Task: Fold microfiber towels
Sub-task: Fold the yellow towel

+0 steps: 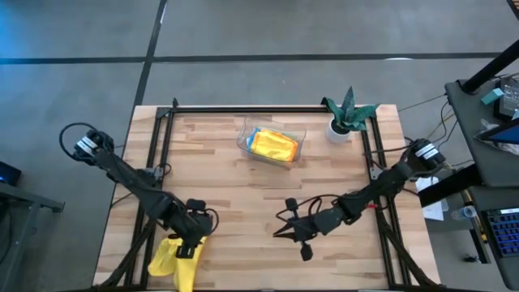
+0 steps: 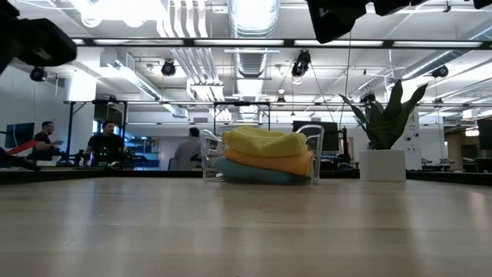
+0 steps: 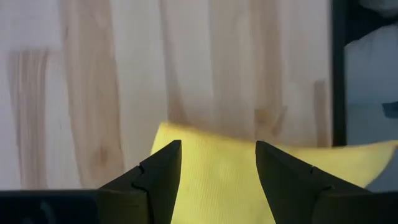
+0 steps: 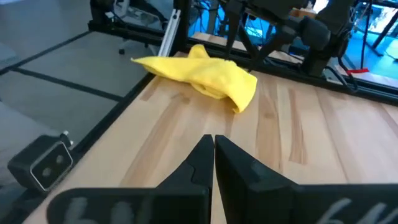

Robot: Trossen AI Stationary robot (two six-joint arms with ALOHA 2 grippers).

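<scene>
A crumpled bright yellow towel (image 1: 172, 261) (image 4: 205, 76) lies on the wooden table at its near left corner, one tip reaching past the near edge. My left gripper (image 1: 193, 243) (image 3: 217, 171) hangs over it, pointing steeply down, its fingers open with the yellow cloth showing between them; I see no grip on it. My right gripper (image 1: 280, 230) (image 4: 213, 149) is shut and holds nothing, above the table's near middle, pointing toward the yellow towel. Folded towels (image 2: 261, 158), yellow on orange on turquoise, are stacked in a clear tray (image 1: 243, 139).
The tray stands at the table's far middle, and a small plant in a white pot (image 1: 347, 120) at the far right. A black frame rail (image 1: 162, 154) runs along the table's edges. Bare wood lies between the two grippers and the tray.
</scene>
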